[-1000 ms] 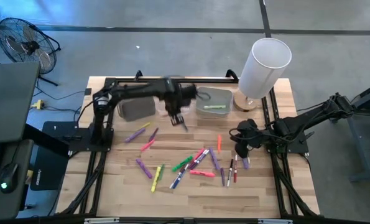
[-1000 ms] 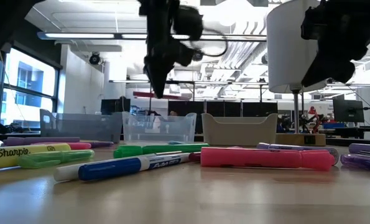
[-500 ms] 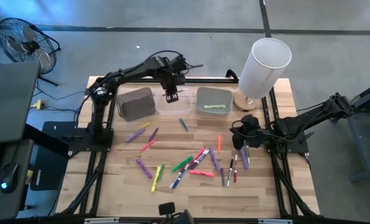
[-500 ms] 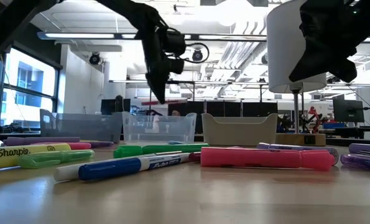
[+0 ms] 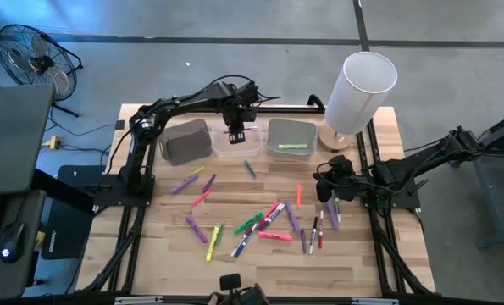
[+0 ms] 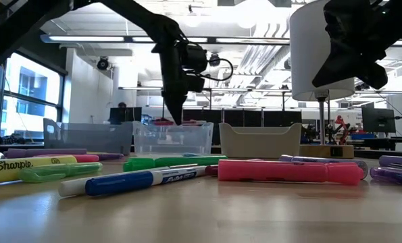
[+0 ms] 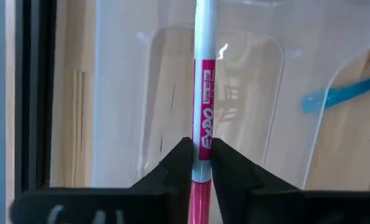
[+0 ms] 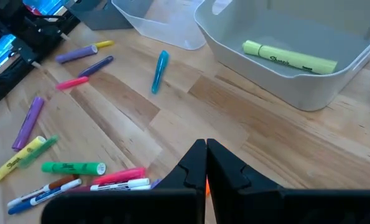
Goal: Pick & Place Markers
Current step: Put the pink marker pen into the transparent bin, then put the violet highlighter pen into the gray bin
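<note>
Lowering pink marker, now over clear bin

three bins sit in a row at the table's far edge. the left gripper hangs over the middle bin. markers lie scattered nearer the front.

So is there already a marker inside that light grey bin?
Yes. One yellow marker lies on the floor of the light grey bin; nothing else shows inside it.

Marker scatter across table centre
</note>
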Tool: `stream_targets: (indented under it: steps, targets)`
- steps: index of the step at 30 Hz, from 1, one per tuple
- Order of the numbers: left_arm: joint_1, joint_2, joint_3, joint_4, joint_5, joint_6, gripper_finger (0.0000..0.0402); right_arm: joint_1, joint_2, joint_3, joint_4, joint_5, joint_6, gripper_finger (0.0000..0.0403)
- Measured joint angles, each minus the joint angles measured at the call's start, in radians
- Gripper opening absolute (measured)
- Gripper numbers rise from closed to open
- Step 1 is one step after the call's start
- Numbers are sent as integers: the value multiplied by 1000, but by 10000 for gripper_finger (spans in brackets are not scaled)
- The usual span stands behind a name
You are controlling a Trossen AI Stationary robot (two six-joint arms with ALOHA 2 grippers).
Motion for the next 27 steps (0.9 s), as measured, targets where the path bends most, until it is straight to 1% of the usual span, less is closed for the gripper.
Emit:
stream_targets:
  steps: [2,5,9,15,21,27]
  targets:
    - [0,0,0,-2,-4,-16,80,0,0,0,0,-5,-1,0]
    - [0,0,0,-22,-36,-48,102,0,0,0,0,-18,-24,0]
    - [-10,0,0,-51,-66,-151,113,0,0,0,-2,-42,-32,0]
    - [-52,-39,0,-75,9,-307,114,0,0,0,-2,-72,-176,0]
    - [-160,-110,2,-95,8,-436,114,0,0,0,-1,-76,-290,0]
    - [-320,-161,2,-99,-7,-541,112,0,0,0,0,-116,-296,0]
